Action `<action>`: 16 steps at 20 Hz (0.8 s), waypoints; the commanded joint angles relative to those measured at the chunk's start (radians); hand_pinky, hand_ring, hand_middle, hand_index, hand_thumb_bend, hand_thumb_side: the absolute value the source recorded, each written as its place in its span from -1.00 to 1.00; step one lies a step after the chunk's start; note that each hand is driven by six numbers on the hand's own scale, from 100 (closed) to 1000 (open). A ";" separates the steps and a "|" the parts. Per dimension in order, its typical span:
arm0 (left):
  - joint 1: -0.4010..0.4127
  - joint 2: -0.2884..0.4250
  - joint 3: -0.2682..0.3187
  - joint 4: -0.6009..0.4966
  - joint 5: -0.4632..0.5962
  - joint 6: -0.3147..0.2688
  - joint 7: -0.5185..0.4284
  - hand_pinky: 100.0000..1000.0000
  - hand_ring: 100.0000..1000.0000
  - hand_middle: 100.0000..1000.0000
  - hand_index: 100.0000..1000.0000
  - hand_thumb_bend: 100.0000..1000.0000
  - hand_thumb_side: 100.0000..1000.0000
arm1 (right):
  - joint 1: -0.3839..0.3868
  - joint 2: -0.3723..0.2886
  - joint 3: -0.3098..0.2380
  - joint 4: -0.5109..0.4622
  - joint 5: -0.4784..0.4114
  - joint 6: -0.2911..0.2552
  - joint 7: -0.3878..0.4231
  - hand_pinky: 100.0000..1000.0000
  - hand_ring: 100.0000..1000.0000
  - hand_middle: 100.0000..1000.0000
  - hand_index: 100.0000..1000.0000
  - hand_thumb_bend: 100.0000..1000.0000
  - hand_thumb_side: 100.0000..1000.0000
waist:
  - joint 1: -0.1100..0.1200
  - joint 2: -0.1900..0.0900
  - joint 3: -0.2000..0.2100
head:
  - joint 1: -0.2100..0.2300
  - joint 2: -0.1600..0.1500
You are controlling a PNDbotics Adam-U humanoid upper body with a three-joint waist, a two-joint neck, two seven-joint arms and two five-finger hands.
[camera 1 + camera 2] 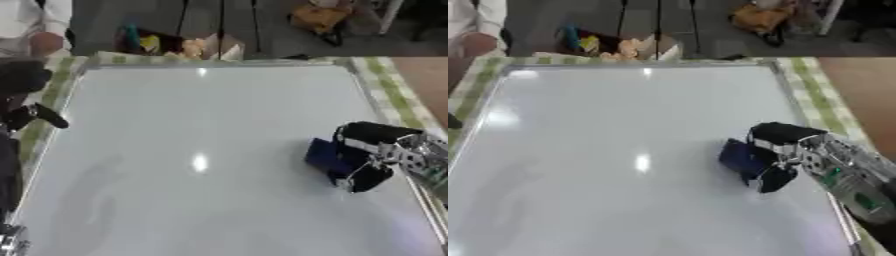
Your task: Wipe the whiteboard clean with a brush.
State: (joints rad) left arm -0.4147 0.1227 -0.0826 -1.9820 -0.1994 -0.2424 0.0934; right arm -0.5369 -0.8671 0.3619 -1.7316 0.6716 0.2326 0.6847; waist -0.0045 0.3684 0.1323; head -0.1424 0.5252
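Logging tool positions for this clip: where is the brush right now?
The dark blue brush lies on the whiteboard toward its right edge, about mid-height in both eye views, held in the right hand, whose fingers curl round it.

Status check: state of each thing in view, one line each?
whiteboard: lying flat on the table, surface looks clean, only glare spots and faint smudges.
brush: dark blue, resting on the board near its right edge, held by the right hand.
right hand: fingers curled round the brush.
left hand: at the board's left edge, off the board, fingers unclear.
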 commanded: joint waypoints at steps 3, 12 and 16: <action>-0.013 0.008 -0.006 -0.018 0.001 -0.001 -0.004 -0.28 0.53 0.43 0.31 -1.00 0.93 | 0.003 -0.014 0.025 -0.023 -0.024 -0.009 0.024 -0.34 -0.19 -0.62 -0.87 -1.00 -0.81 | -0.002 -0.016 0.005 | -0.003 -0.006; -0.012 0.008 -0.006 -0.018 0.001 0.000 -0.005 -0.28 0.54 0.43 0.31 -1.00 0.93 | 0.001 -0.019 0.025 -0.053 -0.049 -0.008 0.033 -0.36 -0.20 -0.64 -0.88 -1.00 -0.81 | -0.004 -0.017 0.006 | -0.002 -0.006; -0.014 0.008 -0.007 -0.018 0.001 -0.002 -0.006 -0.28 0.54 0.43 0.31 -1.00 0.93 | -0.003 -0.019 0.022 -0.041 -0.040 0.014 0.049 -0.35 -0.19 -0.62 -0.87 -1.00 -0.80 | -0.004 -0.017 0.011 | -0.004 -0.007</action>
State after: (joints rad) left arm -0.4148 0.1227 -0.0827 -1.9820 -0.1994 -0.2419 0.0923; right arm -0.5346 -0.8671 0.3832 -1.7699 0.6317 0.2408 0.7277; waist -0.0084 0.3684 0.1422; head -0.1435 0.5252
